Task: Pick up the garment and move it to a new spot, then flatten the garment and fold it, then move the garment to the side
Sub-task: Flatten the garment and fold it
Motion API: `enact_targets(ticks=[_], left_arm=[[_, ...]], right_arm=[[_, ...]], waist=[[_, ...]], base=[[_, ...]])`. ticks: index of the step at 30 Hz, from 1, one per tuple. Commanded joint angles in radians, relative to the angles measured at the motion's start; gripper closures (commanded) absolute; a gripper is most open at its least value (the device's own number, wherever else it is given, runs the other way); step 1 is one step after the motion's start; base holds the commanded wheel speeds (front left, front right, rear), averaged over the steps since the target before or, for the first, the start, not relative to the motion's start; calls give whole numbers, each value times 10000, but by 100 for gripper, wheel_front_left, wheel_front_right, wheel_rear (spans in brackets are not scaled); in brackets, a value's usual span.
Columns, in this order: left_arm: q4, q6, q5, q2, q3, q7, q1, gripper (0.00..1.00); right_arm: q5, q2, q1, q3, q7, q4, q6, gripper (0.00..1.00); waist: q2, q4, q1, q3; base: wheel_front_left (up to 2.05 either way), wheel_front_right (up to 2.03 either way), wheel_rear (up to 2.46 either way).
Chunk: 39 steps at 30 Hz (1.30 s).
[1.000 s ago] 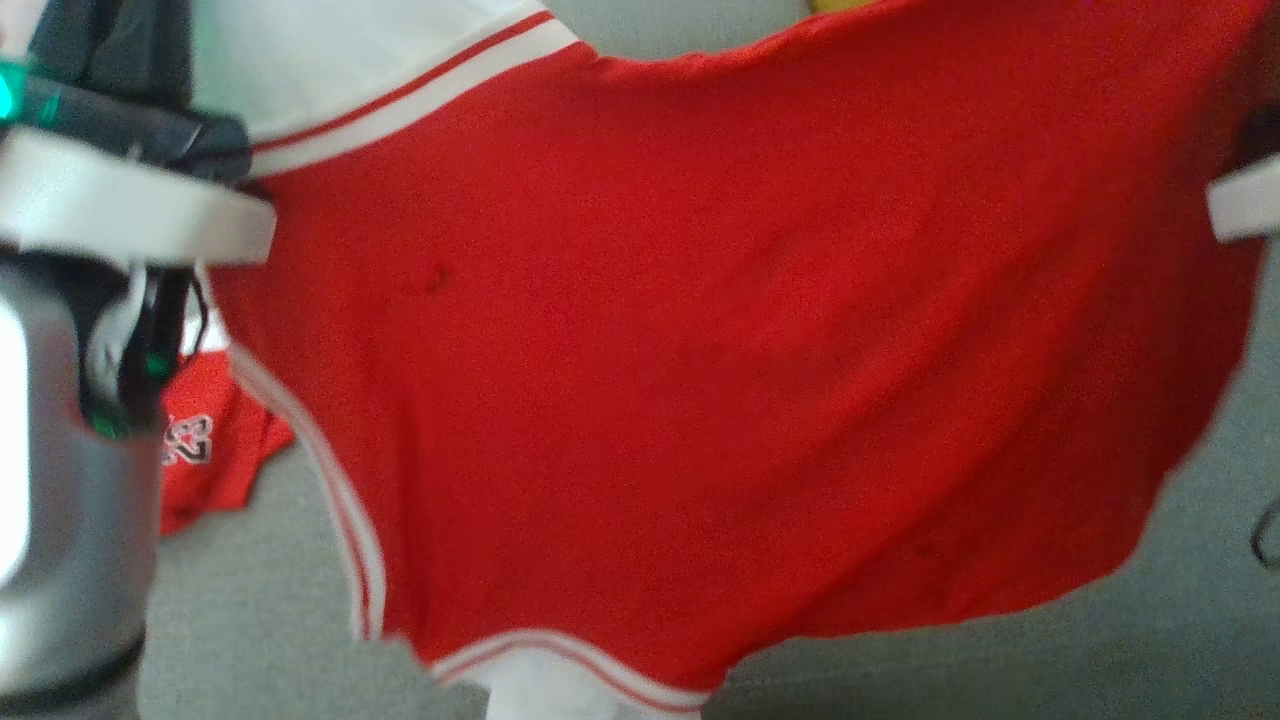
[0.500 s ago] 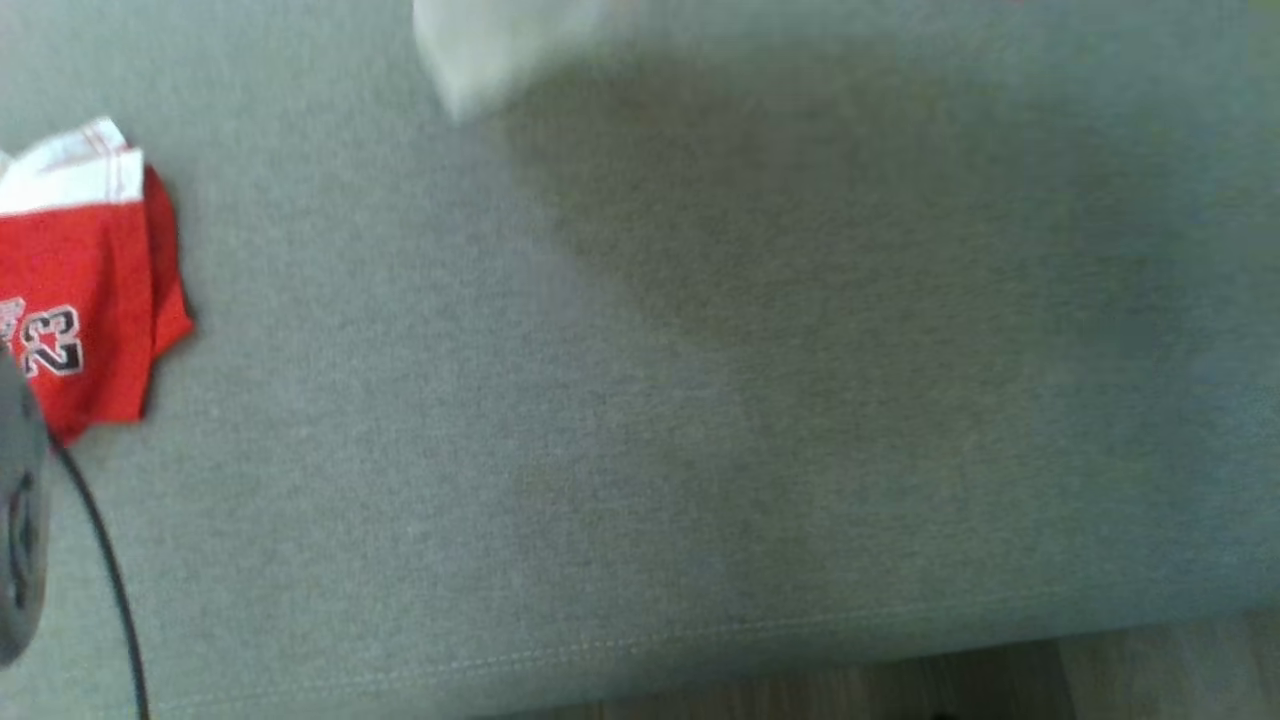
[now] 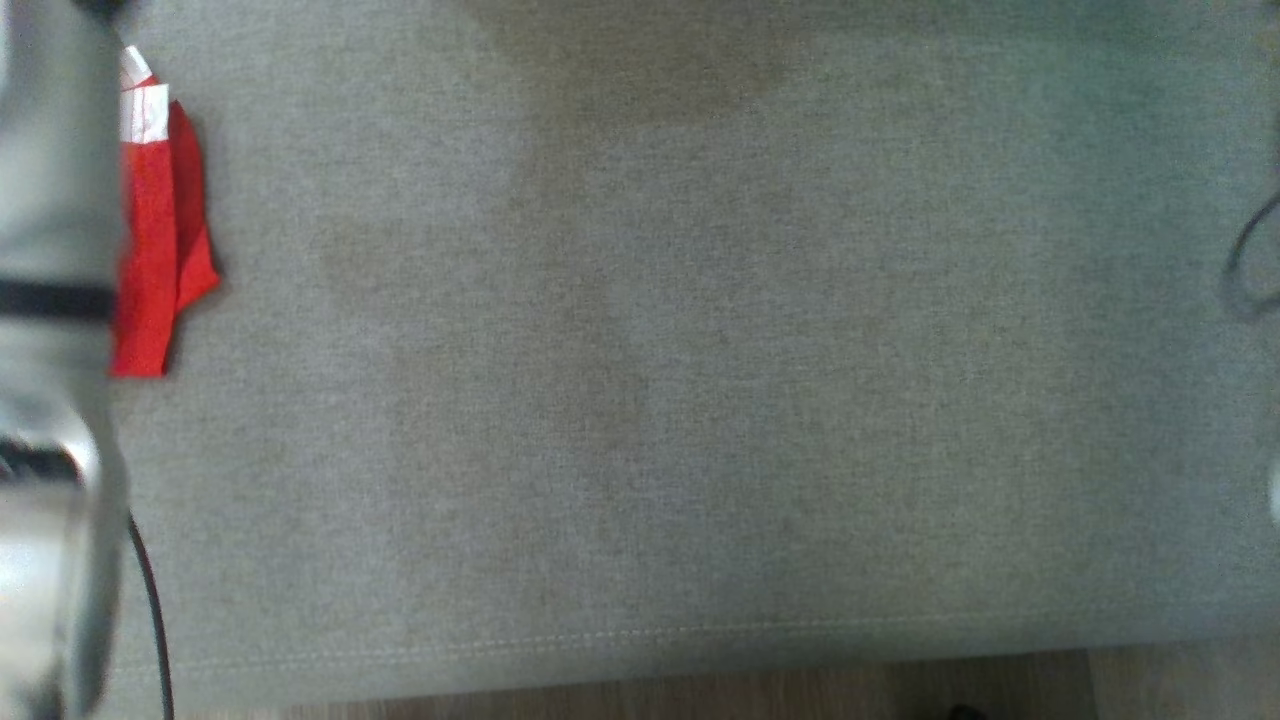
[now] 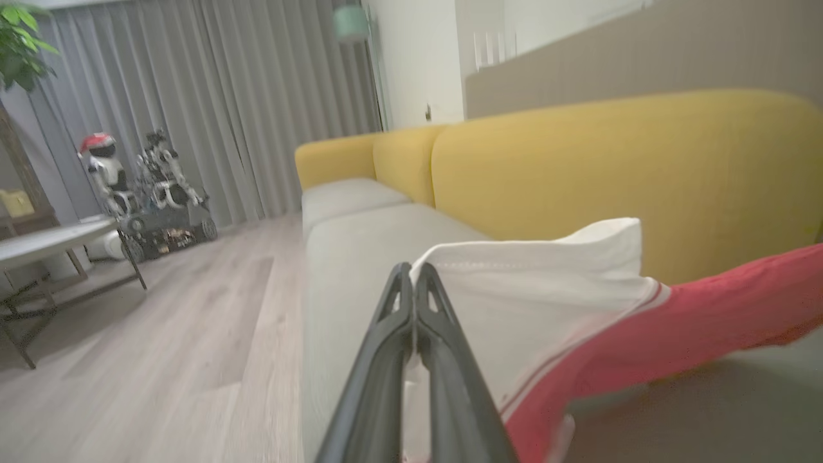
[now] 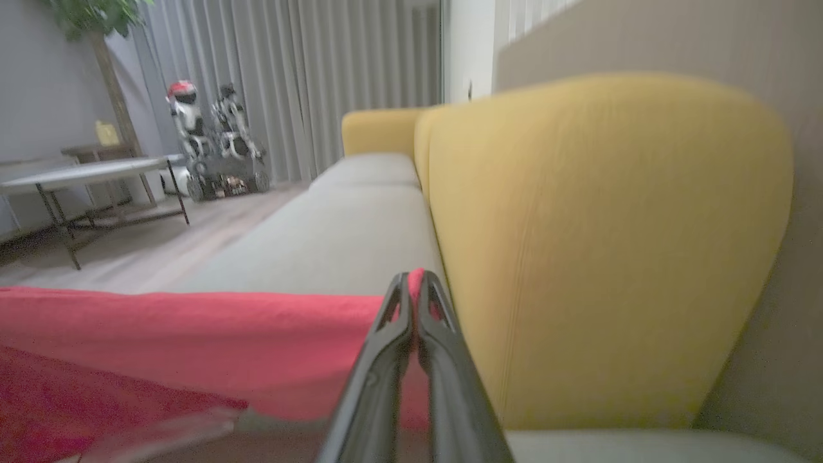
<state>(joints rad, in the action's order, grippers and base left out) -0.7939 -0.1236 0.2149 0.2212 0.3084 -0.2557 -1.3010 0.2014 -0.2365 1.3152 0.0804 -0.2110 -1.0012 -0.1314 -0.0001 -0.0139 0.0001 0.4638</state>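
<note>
- The garment [image 4: 707, 302], red with a white panel and thin stripes, hangs in the air, stretched between the two arms above the sofa seat [image 3: 650, 350] and in front of the yellow backrest [image 4: 611, 167]; no part of it can be seen touching the cushion
- The left gripper [image 4: 411, 273] has its jaws clamped on a corner of the white panel; the right gripper [image 5: 411, 283] has its jaws clamped on a red edge of the same cloth
- The step in hand looks like carrying the garment to its new spot, ready to be laid out flat
- To do it well, hold both grips level and the cloth taut, let the loose lower edge meet the seat first, then draw the grips away so the rest lays down without creases
- Aim for the middle of the seat, back from its front edge, and well apart from the folded red piece [image 3: 160, 250] at the seat's left edge, half hidden by the left forearm [image 3: 50, 300]
- Stay off the dark cable [image 3: 1245, 260] by the right edge, and release only once the cloth lies down
</note>
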Motion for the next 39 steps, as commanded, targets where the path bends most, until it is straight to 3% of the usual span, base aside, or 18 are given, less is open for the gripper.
enact_targets(ticks=[1, 10, 23, 34, 39], left_arm=[[259, -25, 52, 437, -90, -50, 2, 100], [872, -67, 445, 916, 897, -58, 3390, 100], [1799, -70, 878, 2131, 2402, -60, 6660, 100], [2392, -70, 1623, 2661, 3245, 350, 8090, 100], [3170, -70, 2275, 3030, 3642, 918, 8806, 100]], right_arm=[[124, 196, -173, 130, -99, 154, 7, 100], [906, 334, -2373, 1728, -266, -702, 7, 100], [1893, -917, -4288, 4301, 812, -824, 7, 100], [3968, -1985, -5675, 6213, 2823, 636, 7, 100], [4883, -2756, -6281, 6929, 3565, 1493, 7, 100]], waist=[[1, -3, -1, -45], [1, -92, -1, -1007], [1, -98, -1, -2767], [1, -104, -1, -3919], [1, -98, -1, -4341]], base=[[0, 0, 0], [0, 0, 0], [0, 0, 0], [0, 0, 0], [0, 0, 0]])
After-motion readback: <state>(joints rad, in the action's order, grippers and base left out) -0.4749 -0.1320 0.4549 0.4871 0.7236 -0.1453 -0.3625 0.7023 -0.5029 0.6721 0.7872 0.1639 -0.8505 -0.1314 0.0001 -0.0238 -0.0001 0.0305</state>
